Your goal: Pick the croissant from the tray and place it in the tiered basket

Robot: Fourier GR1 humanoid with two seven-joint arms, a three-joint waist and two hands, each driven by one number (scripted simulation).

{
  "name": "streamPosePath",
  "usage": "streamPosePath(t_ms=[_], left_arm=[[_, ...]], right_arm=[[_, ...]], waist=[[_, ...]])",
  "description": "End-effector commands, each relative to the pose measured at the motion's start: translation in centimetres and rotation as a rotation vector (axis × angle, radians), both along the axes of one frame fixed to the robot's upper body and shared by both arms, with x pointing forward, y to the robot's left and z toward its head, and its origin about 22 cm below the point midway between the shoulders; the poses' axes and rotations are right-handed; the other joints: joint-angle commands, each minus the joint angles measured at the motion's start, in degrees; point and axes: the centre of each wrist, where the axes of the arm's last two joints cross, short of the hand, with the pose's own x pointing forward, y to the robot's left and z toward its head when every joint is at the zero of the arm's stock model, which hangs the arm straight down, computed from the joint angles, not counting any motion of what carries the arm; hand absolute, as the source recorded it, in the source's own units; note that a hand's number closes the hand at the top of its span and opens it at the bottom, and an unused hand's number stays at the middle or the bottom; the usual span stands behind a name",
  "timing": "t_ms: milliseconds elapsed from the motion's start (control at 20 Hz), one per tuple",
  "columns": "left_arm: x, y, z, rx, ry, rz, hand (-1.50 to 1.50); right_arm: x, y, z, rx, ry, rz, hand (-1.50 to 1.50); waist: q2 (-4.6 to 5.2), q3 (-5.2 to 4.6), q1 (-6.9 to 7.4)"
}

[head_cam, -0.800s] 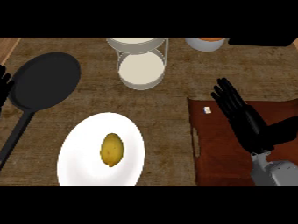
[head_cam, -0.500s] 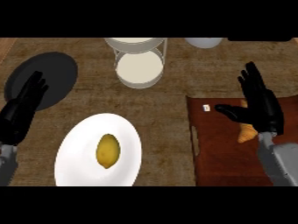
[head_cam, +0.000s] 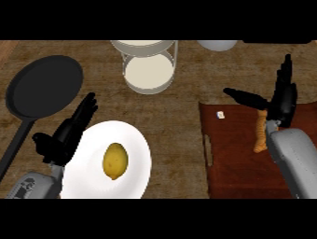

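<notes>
On the brown tray [head_cam: 230, 158], the croissant [head_cam: 259, 135] lies under my right hand [head_cam: 279, 100], fingers spread, seemingly not touching it.

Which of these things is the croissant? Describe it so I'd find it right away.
Look at the dark red-brown tray on the right side of the counter. Near its middle, partly hidden under the right hand and forearm, lies the croissant, a narrow golden-orange strip. The only other item on the tray is a tiny pale piece near its top left corner.
</notes>
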Motion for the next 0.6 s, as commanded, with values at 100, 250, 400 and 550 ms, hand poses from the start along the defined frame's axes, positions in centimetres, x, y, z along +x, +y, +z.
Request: streamPosePath(t_ms=[100,250,400,550], left_arm=[[-0.1,0.6,0.2,0.0,0.022,0.001,0.0],[-0.3,-0.3,-0.9,0.011,0.012,0.014,0.0],[-0.4,-0.3,-1.1,0.018,0.021,-0.003,0.0],[-0.4,-0.3,-1.0,0.016,0.022,-0.003,0.0]], right_arm=[[1.4,-0.3,3.8,-0.28,0.133,-0.046,-1.5],[1.2,-4.8,3.8,-0.487,0.38,-0.068,-1.5],[1.2,-4.4,3.3,-0.61,0.646,0.001,-1.5],[1.5,-3.4,4.3,-0.748,0.851,0.029,-1.5]], waist=[[-1.03,-0.22,-1.04],[-1.25,-0.64,-1.99],[-1.33,-0.83,-1.35],[-1.49,-0.82,-0.86]])
